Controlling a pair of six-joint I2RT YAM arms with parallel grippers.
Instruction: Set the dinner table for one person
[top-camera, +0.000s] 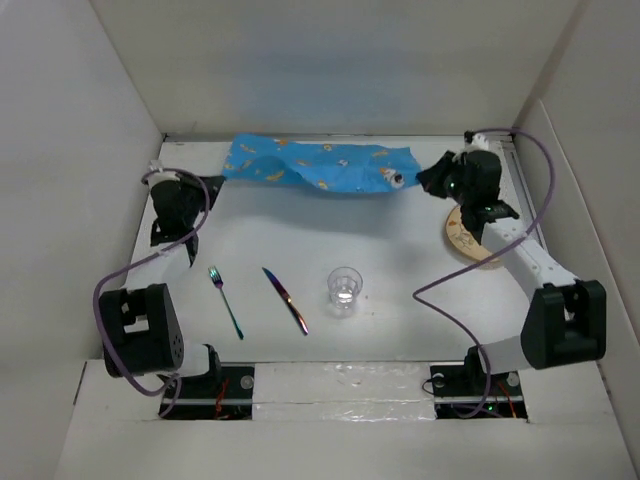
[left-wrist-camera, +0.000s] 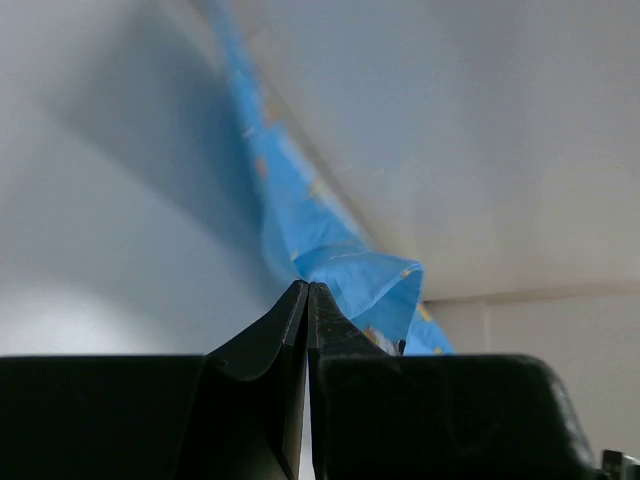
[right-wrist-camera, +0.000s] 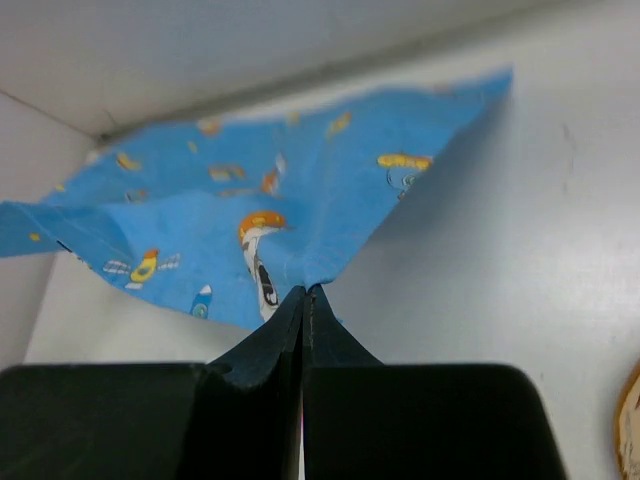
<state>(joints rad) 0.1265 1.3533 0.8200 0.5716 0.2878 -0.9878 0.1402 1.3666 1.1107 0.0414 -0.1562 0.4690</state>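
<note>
A blue cartoon-print cloth (top-camera: 310, 165) hangs stretched across the far side of the white dinner table (top-camera: 400, 330). My left gripper (top-camera: 218, 180) is shut on the cloth's left end, which shows blue at the fingertips in the left wrist view (left-wrist-camera: 350, 275). My right gripper (top-camera: 420, 180) is shut on the cloth's right corner (right-wrist-camera: 250, 210), with the jaws pressed together on it. On the table lie a fork (top-camera: 226, 301) with an iridescent handle, a knife (top-camera: 286, 300) to its right, and a clear glass (top-camera: 344, 288) upright. A tan plate (top-camera: 462, 240) lies at the right, partly under my right arm.
Upright white panels (top-camera: 330, 60) close in the table at the back and both sides. The cloth hangs close to the back panel. The plate's edge shows at the lower right of the right wrist view (right-wrist-camera: 630, 430). Purple cables loop beside both arms.
</note>
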